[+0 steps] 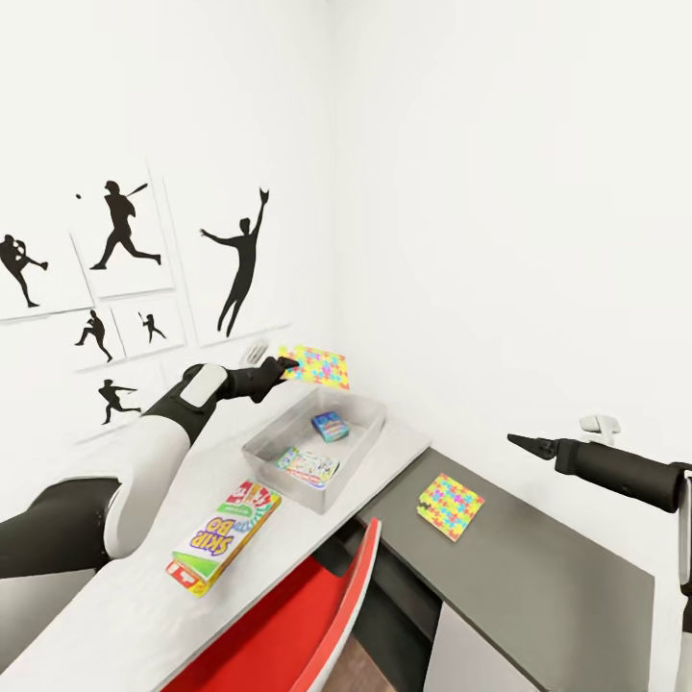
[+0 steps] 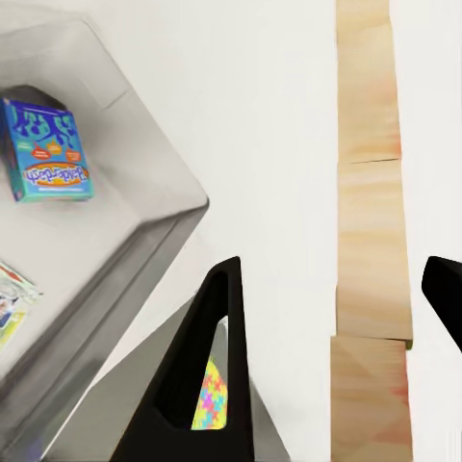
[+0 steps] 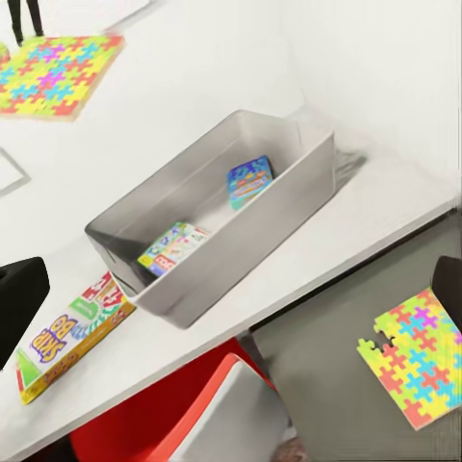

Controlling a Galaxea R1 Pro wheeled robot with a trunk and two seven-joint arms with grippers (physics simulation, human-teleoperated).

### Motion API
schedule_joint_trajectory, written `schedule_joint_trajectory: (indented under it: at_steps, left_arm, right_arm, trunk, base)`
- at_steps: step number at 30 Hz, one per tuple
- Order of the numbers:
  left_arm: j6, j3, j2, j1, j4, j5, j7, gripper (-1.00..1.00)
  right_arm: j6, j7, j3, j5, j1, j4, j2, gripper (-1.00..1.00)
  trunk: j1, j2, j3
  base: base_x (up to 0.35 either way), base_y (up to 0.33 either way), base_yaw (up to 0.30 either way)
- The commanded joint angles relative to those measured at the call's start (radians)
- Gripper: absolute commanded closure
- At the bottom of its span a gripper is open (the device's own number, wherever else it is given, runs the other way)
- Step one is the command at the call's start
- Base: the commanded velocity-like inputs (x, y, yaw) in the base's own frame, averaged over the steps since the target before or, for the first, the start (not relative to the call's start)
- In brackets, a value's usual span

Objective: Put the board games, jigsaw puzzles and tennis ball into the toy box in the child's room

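The light-grey toy box (image 1: 272, 444) stands on the white table (image 1: 144, 586) and holds two board games (image 1: 329, 425) (image 1: 308, 466). A third board game, Skip-Bo (image 1: 226, 533), lies on the table in front of the box. One jigsaw puzzle (image 1: 317, 365) hangs tilted in the air over the box's far end, right at the tips of my left gripper (image 1: 286, 364). In the left wrist view its fingers (image 2: 207, 366) stand apart with this puzzle edge-on between them, and a bit of puzzle (image 2: 214, 395) shows behind one finger. The other jigsaw puzzle (image 1: 450, 506) lies on the dark lower desk. My right gripper (image 1: 524, 442) hovers open above that desk.
A red chair (image 1: 298, 625) is pushed in under the table's near edge. White walls close the corner behind the box, with black silhouette prints (image 1: 120, 226) on the left wall. The dark desk (image 1: 538, 577) has free room right of the puzzle.
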Motion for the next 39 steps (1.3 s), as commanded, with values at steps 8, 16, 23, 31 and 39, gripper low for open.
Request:
schedule_joint_trajectory:
  at_steps: [8, 16, 23, 31, 39]
  left_arm:
    - [-0.012, 0.003, 0.039, 0.05, -0.002, -0.003, -0.013, 1.0]
    - [-0.019, 0.002, 0.076, 0.105, -0.013, -0.001, -0.05, 1.0]
    - [-0.009, 0.001, 0.114, 0.115, -0.015, -0.003, -0.139, 1.0]
    - [0.003, -0.001, 0.165, 0.118, -0.016, -0.004, -0.239, 1.0]
    - [0.036, 0.0, 0.186, 0.119, -0.023, -0.006, -0.265, 1.0]
  right_arm:
    - [0.007, 0.01, 0.002, 0.016, -0.001, 0.0, 0.001, -1.0]
    - [0.007, -0.057, 0.072, 0.064, -0.006, 0.029, 0.041, -1.0]
    - [0.007, -0.12, 0.09, 0.068, -0.008, 0.051, 0.076, -1.0]
    - [0.007, -0.13, 0.096, 0.064, -0.002, 0.047, 0.086, -1.0]
    - [0.007, -0.131, 0.096, 0.064, 0.0, 0.045, 0.087, -1.0]
  trunk:
    - [0.0, -0.001, 0.011]
    - [0.0, -0.001, 0.023]
    - [0.0, -0.001, 0.034]
    - [0.0, -0.001, 0.045]
    - [0.0, -0.001, 0.057]
  base:
    - [0.0, 0.0, -0.155]
    - [0.0, 0.0, -0.154]
    - [0.0, 0.0, -0.154]
    - [0.0, 0.0, -0.154]
    - [0.0, 0.0, -0.154]
